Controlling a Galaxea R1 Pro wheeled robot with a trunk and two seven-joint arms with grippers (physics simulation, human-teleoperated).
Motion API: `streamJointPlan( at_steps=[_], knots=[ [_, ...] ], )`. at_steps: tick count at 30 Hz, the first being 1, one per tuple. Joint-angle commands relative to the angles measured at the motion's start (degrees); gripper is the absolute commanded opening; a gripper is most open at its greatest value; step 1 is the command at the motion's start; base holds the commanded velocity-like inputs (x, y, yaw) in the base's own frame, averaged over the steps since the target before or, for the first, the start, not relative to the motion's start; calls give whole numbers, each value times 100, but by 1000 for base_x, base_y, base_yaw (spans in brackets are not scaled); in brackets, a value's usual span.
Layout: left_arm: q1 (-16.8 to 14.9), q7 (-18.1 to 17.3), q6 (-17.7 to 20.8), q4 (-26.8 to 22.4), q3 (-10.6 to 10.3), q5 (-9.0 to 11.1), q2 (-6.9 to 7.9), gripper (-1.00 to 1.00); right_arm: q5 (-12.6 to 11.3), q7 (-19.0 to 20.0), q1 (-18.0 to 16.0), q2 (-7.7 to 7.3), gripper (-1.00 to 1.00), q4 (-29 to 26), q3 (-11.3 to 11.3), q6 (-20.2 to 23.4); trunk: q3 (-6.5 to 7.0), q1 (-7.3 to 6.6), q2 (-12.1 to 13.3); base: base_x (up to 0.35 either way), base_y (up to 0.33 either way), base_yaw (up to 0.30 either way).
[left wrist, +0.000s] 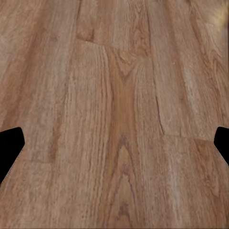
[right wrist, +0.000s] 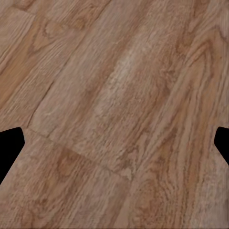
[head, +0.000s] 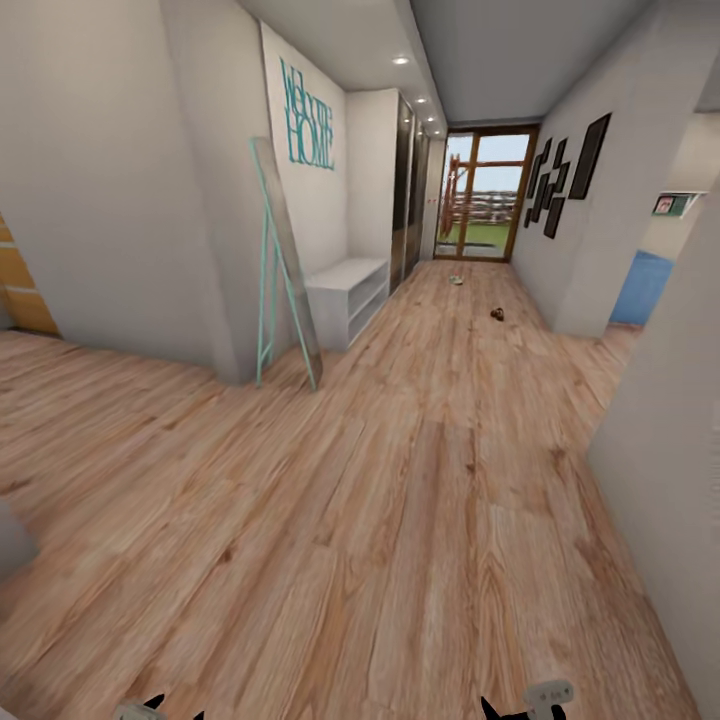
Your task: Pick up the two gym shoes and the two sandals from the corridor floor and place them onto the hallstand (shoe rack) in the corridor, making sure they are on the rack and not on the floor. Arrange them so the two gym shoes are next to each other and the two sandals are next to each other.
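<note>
Both grippers are spread wide with nothing between the fingers: in the left wrist view the left gripper point(left wrist: 114, 143) shows only as two dark fingertips at the frame's edges over bare planks, and the right gripper point(right wrist: 114, 143) looks the same in its own view. In the head view both arms sit low, at about 6 o'clock, their tips just breaking the bottom edge over the corridor floor point(head: 420, 520). Outward along the planks, a small dark brown item, likely a sandal point(head: 497, 314), lies at about 1 o'clock, and a paler one, too small to identify, lies farther off near the glass door point(head: 486, 192) at 12 o'clock. At 11 o'clock a low white bench point(head: 348, 296) stands against the left wall, its open shelves holding nothing I can make out, just beyond a leaning mirror point(head: 285, 262) with a teal frame.
</note>
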Motion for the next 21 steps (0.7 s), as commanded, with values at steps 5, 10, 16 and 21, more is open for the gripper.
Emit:
streamJointPlan(
  at_steps=[5,10,16,21],
  knots=[
    [-3,-35,-17,2,30,-17,1,100,-52,25,-5,-1,100,7,37,-15,-5,3,-2,335,0,-268],
    [-3,-35,-17,2,33,-16,2,100,-52,19,-5,-1,100,7,37,-15,-5,3,-2,335,0,-268],
    [-3,-34,-17,2,37,-11,3,100,-52,19,-5,-1,100,7,37,-15,-5,3,-2,336,0,-266],
    [-3,-31,-17,2,39,-9,3,100,-52,17,-5,9,100,10,45,-15,-5,3,-2,335,0,-206]
  ],
)
